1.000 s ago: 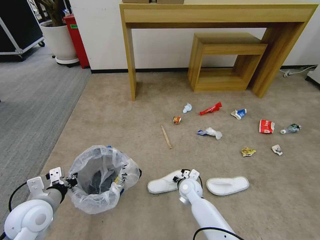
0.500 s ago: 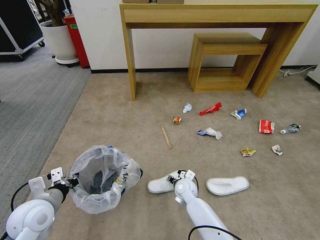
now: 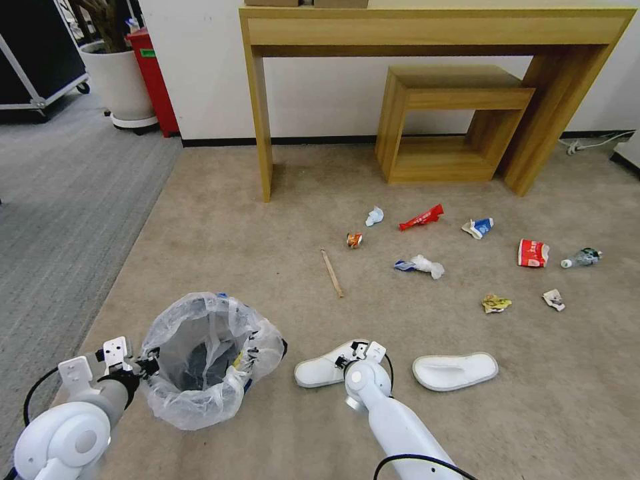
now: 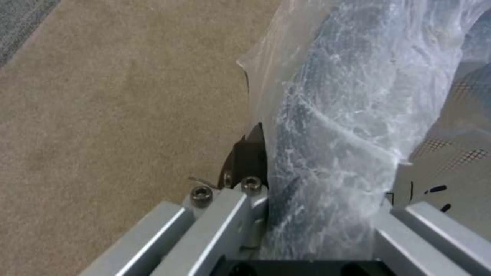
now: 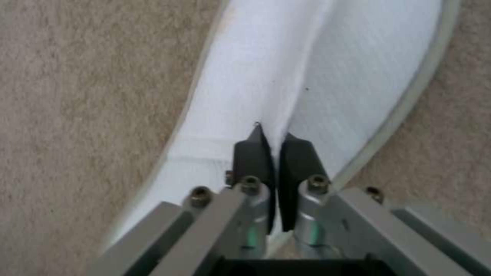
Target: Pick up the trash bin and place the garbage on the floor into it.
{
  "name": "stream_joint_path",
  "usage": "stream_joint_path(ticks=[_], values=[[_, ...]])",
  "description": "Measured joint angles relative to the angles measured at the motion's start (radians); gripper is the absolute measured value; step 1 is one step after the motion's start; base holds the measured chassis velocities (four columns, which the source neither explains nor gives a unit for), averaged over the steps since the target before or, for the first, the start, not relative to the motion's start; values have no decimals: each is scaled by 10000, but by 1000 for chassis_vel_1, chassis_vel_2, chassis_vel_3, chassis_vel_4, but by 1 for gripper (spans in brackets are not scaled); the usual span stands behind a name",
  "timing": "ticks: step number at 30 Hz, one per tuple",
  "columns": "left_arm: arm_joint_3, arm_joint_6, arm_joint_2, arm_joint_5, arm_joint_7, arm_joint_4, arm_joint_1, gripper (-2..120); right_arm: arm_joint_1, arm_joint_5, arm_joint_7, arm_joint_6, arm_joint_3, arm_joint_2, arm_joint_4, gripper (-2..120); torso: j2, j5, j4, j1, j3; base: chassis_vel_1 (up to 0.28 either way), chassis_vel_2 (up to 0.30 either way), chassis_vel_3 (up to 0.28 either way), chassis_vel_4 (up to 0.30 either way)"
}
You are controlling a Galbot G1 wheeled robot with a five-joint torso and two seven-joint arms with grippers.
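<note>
Slipper point(image 3: 327, 369) fabric sits pinched in our right gripper point(image 3: 351, 351), bottom centre; trash bin point(image 3: 203, 360), rim clamped by our left gripper point(image 3: 148, 363), lies directly frame-left.

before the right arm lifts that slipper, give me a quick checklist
1. Right end effector pinched shut on the near white slipper's upper fabric: ok.
2. Grip deep enough to survive a lift: cannot tell; only a thin fold sits between the tips.
3. Left end effector clamped on the rim of the blue trash bin with translucent bag liner: ok.
4. Bin mouth open to take the slipper: ok.
5. Second white slipper lying apart from the gripped one: ok.
</note>
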Motion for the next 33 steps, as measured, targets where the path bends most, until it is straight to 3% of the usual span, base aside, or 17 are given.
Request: stream_joint_path(ticks=[7, 15, 21, 26, 29, 30, 33], values=[[-10, -34, -3, 39, 25, -14, 21, 0, -140, -35, -128, 74, 6, -121, 147, 0, 0, 1, 0, 0, 0, 0, 0, 0, 0], [-22, -36, 13, 45, 32, 25, -17, 0, -645, 228, -664, 286, 93, -925, 1560, 0, 0, 0, -1, 0, 0, 0, 0, 0, 0], [-65, -25, 7, 43, 27, -38, -4, 0, -1368, 722, -1410, 883, 645, -2133, 4408, 0, 0, 3, 0, 0, 0, 0, 0, 0, 0], [-50, 2, -36, 42, -4, -95, -9, 0, -1572, 978, -1727, 1079, 869, -2733, 5906, 0, 0, 3, -2, 0, 0, 0, 0, 0, 0], [-66, 31, -97, 40, -25, -255, 53, 0, -1529, 1422, -2467, 1385, 976, -3993, 7786, 0, 2, 2, -1, 0, 0, 0, 0, 0, 0], [-66, 31, -97, 40, -25, -255, 53, 0, -1529, 1422, -2467, 1385, 976, -3993, 7786, 0, 2, 2, -1, 0, 0, 0, 0, 0, 0], [-138, 36, -137, 39, -43, -422, 134, 0, -1186, 1616, -3247, 1720, 669, -5092, 9121, 0, 2, 1, -1, 0, -1, 0, 0, 0, 0]])
